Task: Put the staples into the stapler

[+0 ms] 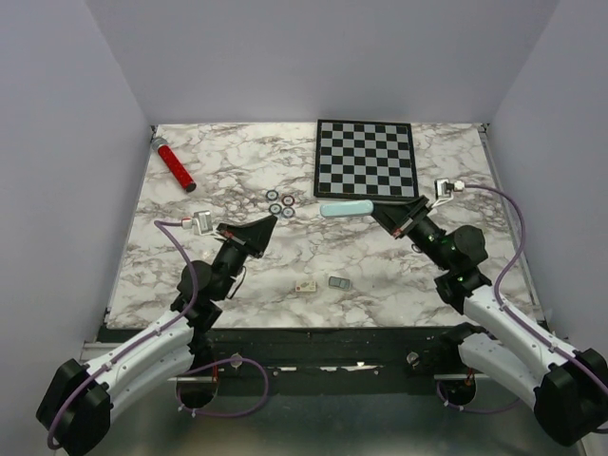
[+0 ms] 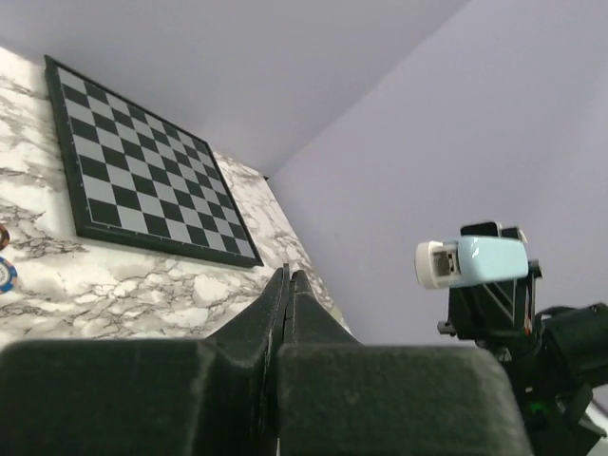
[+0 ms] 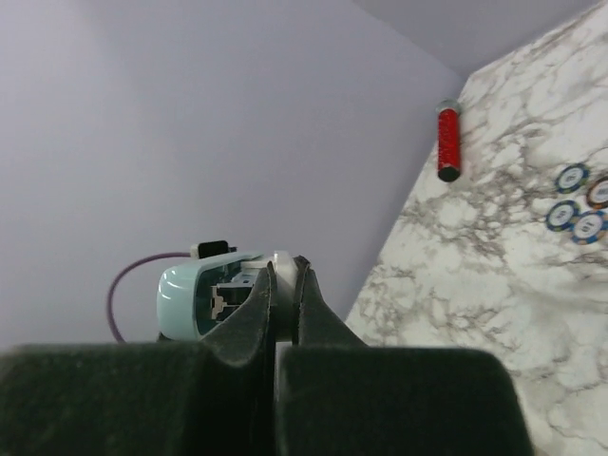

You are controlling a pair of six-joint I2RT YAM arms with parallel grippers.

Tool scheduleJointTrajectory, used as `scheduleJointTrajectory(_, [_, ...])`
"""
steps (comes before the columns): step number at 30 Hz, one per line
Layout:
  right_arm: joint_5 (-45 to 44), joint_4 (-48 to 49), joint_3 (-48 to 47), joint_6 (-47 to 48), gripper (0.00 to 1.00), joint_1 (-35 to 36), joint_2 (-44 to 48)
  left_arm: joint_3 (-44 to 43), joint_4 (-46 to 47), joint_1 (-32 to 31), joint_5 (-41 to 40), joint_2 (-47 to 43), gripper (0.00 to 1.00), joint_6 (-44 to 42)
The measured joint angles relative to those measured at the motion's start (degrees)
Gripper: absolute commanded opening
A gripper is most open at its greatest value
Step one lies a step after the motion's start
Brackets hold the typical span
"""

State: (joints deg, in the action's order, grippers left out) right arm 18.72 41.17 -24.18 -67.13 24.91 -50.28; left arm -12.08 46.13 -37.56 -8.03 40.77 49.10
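Fully closed right hand (image 3: 285,271) on stapler (image 1: 345,209)

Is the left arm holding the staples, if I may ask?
No, the staples lie on the table, well apart from the left fingers.

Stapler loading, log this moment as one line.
right hand shut on stapler | left hand shut, empty | staples loose on table beside small cream box | loading not started

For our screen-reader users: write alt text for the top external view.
The right end effector holds one end of the light blue stapler over the marble table. The left end effector is shut and empty; the staples and a cream box lie near the front edge.
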Motion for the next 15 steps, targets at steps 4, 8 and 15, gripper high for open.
scheduleJointTrajectory(4, [-0.5,-5.4,-2.7,6.0,0.01,0.0,0.3,-0.1,-1.6,0.0,-3.5,0.1,0.2,3.2])
scheduleJointTrajectory(8, [-2.2,-15.3,-8.6,13.9,0.01,0.0,0.3,-3.9,-4.2,0.1,-1.1,1.9,0.5,-1.1])
scheduleJointTrajectory(15, [-4.2,-31.5,-18.3,24.7,0.01,0.3,-3.1,-21.8,-13.8,0.0,11.8,8.6,0.99,-16.1])
